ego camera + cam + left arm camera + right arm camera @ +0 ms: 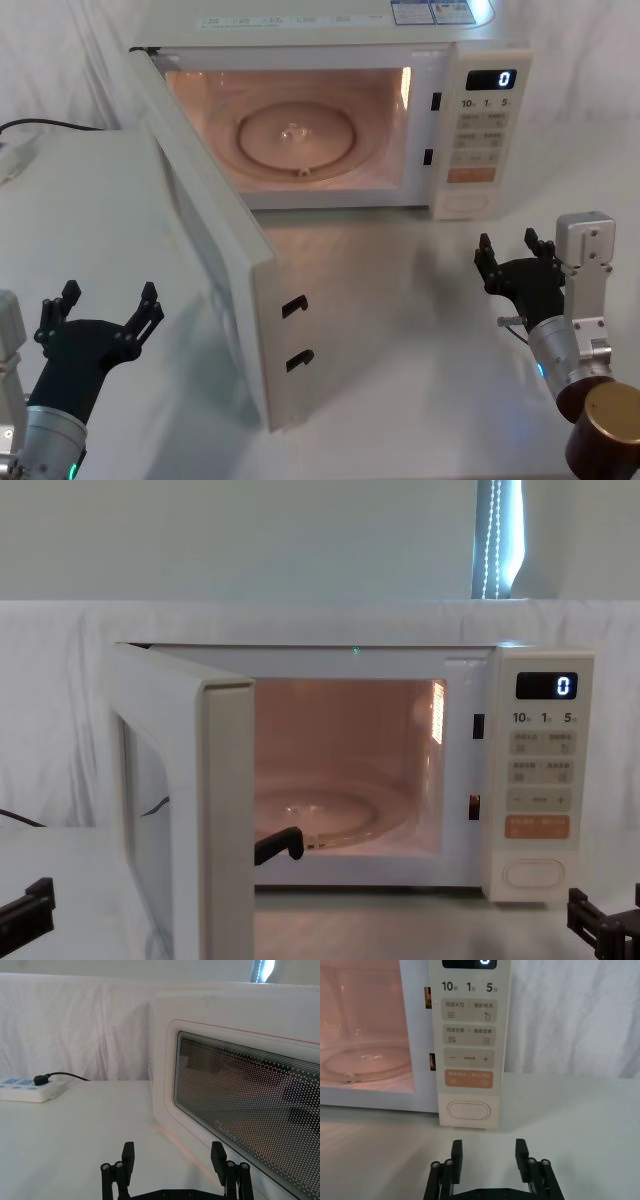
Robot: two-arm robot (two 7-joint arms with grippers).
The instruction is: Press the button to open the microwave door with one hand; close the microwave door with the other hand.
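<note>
microwave door [215,260]: swung wide open (cavity lit)
left gripper [100,318]: spread wide, beside door
right gripper [515,262]: spread wide, facing the button [468,1110]

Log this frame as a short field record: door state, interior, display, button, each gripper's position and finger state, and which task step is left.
door: microwave door swung wide open, hinged on the left
interior: microwave cavity lit, glass turntable bare
display: display reads 0
button: button untouched, straight ahead of the right gripper
left gripper: left gripper open, on the outer side of the door, not touching it
right gripper: right gripper open, in front of the control panel, apart from it
step left: closing the door
</note>
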